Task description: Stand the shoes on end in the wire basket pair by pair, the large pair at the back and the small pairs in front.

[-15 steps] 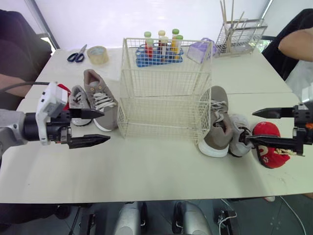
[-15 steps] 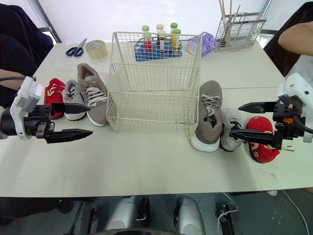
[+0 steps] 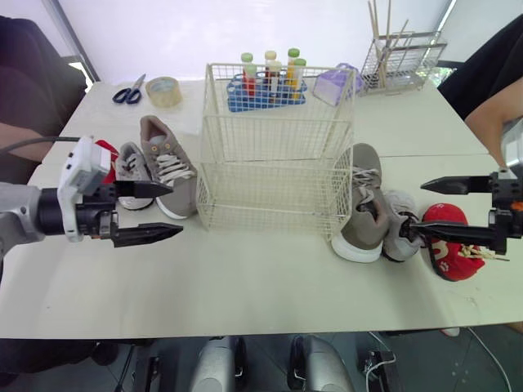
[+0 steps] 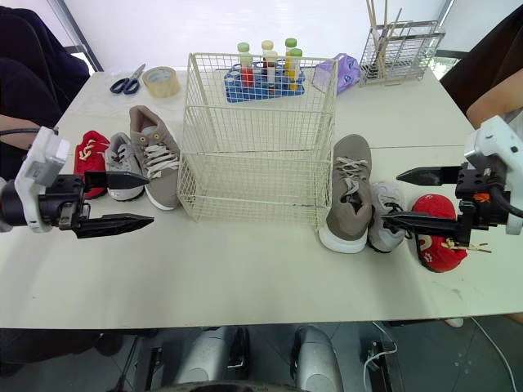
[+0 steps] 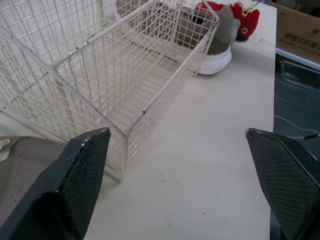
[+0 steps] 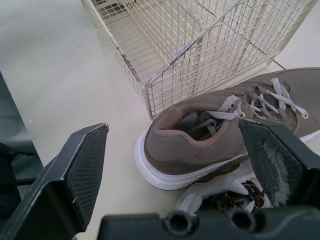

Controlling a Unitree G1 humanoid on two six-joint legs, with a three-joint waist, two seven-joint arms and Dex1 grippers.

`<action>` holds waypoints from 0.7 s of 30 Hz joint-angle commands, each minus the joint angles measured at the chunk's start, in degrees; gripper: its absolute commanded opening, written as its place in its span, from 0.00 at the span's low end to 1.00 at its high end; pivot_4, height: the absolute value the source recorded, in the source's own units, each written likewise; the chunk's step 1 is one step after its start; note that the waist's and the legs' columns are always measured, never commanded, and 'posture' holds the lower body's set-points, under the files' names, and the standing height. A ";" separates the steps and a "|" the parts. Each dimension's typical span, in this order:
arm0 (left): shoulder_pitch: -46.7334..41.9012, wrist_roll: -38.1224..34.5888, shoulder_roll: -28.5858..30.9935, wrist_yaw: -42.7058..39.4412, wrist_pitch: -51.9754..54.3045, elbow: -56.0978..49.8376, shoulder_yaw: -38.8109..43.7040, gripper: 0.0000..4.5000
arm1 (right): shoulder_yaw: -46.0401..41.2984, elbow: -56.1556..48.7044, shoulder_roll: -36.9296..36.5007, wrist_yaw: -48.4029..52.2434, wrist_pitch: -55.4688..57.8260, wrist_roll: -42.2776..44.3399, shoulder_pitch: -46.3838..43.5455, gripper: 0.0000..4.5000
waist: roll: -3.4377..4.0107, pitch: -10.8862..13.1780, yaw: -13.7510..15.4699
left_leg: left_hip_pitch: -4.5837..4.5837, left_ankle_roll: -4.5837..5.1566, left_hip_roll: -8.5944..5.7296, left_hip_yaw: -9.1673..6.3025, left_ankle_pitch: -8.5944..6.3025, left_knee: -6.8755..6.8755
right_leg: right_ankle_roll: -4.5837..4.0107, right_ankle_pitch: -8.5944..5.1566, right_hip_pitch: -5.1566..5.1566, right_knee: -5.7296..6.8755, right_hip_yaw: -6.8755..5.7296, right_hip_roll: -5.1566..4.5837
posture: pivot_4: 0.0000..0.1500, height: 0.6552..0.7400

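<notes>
Our right gripper point(image 3: 415, 207) hangs with its two fingers spread wide and nothing between them. Against the picture of half a second ago it has lifted only a trace, so we read this as a pause, not a reach. From its wrist, the heel of the large taupe shoe point(image 6: 210, 145) sits squarely in the gap between the fingers. We judge that shoe to be the right arm's first target. Beside it lies a small pale shoe point(image 3: 399, 219), touching its side, and then a red shoe point(image 3: 445, 249) at the outer end of the row.

Our left gripper point(image 3: 176, 210) is likewise wide open and empty, and it too has barely stirred. It hovers over the table point(image 3: 245, 278), just off the near left corner of the wire basket point(image 3: 270, 196). The other large taupe shoe point(image 3: 167, 167), a small grey shoe point(image 3: 131, 163) and a second red shoe point(image 3: 105, 153) lie flat just beyond it.

The clearest change is outside our arms: a person's forearm point(image 3: 500, 114) at the far right has dropped lower.

For the task nothing has advanced. The basket holds no shoes and all six lie on the table, three to each side. The large pair must go in first, at the back.
</notes>
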 commanded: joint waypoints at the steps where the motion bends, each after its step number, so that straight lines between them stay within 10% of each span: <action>1: 0.41 -0.29 -0.07 -1.64 -1.21 0.72 2.85 0.99 | -2.13 -1.54 -0.40 -0.49 0.97 1.49 -1.20 1.00 | 0.00 0.00 -0.01 | 0.00 0.00 0.00 0.00 0.00 0.00 | 0.00 0.00 0.00 0.00 0.00 0.00 | 1.00 1.00; 11: -1.50 -0.42 -2.84 -3.89 -2.79 0.44 -0.51 0.99 | -5.75 -9.29 4.44 -10.12 8.68 5.72 0.19 1.00 | -0.03 -0.02 0.15 | 0.00 -0.02 0.00 0.00 0.01 0.02 | 0.00 0.00 0.00 0.05 0.01 0.00 | 1.00 1.00; 21: -8.42 2.34 -8.06 -7.44 -4.95 3.18 -10.29 0.99 | -9.93 -30.48 26.31 -46.31 24.43 14.22 2.92 1.00 | -0.19 -0.11 0.13 | 0.04 -0.06 -0.01 -0.04 0.04 0.07 | 0.00 0.01 0.04 0.18 0.04 0.02 | 1.00 1.00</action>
